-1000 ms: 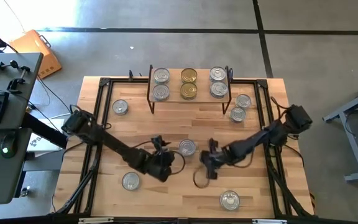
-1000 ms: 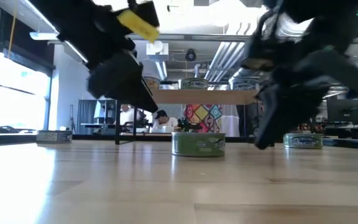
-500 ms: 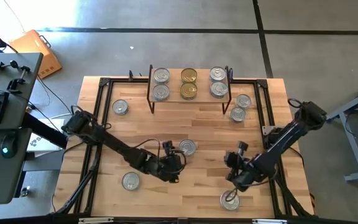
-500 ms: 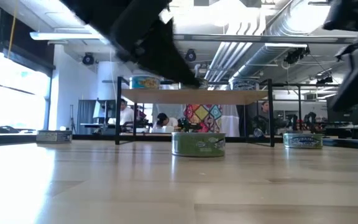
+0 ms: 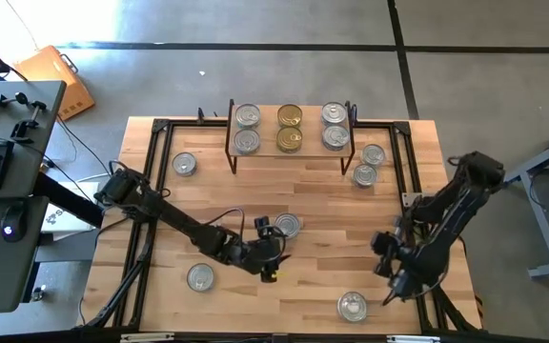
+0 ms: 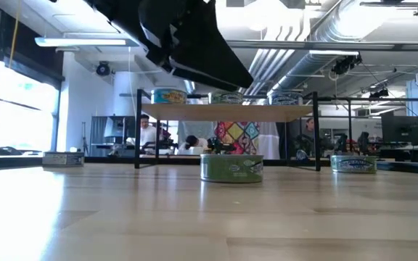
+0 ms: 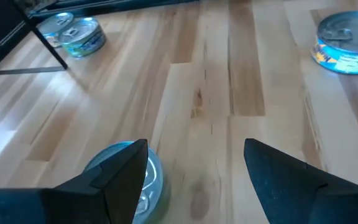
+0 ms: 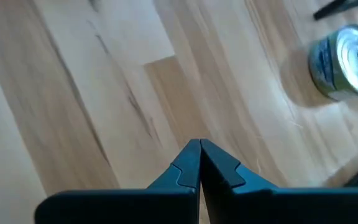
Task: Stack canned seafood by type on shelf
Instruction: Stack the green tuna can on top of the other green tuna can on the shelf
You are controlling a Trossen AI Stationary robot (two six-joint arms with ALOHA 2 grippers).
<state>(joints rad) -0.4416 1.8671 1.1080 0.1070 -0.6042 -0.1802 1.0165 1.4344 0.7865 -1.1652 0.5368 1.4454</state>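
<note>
The shelf (image 5: 290,152) stands at the table's far middle on thin black legs and carries several tins, the middle pair gold-lidded (image 5: 290,115). Loose tins rest on the tabletop: one at mid-table (image 5: 287,226), one near left (image 5: 199,277), one near right (image 5: 352,306), one far left (image 5: 184,164) and two right of the shelf (image 5: 364,174). My left gripper (image 5: 273,252) is open and hangs just on the near side of the mid-table tin (image 7: 148,186); that tin sits behind one finger (image 7: 120,171). My right gripper (image 8: 199,155) is shut and empty, beyond the near-right tin (image 8: 347,62).
Black frame rails (image 5: 151,191) run along the table's left, right and far sides. The low view shows the mid-table tin (image 6: 231,167) in front of the shelf (image 6: 227,111), with my left arm (image 6: 187,43) overhead. Bare wood lies along the near middle.
My right gripper has swung from mid-table toward the table's right side, rising and rolling as it went, and stayed shut. My left gripper has shifted a little toward the right, closer to the mid-table tin, tipped up and stayed open. No tin has moved.
</note>
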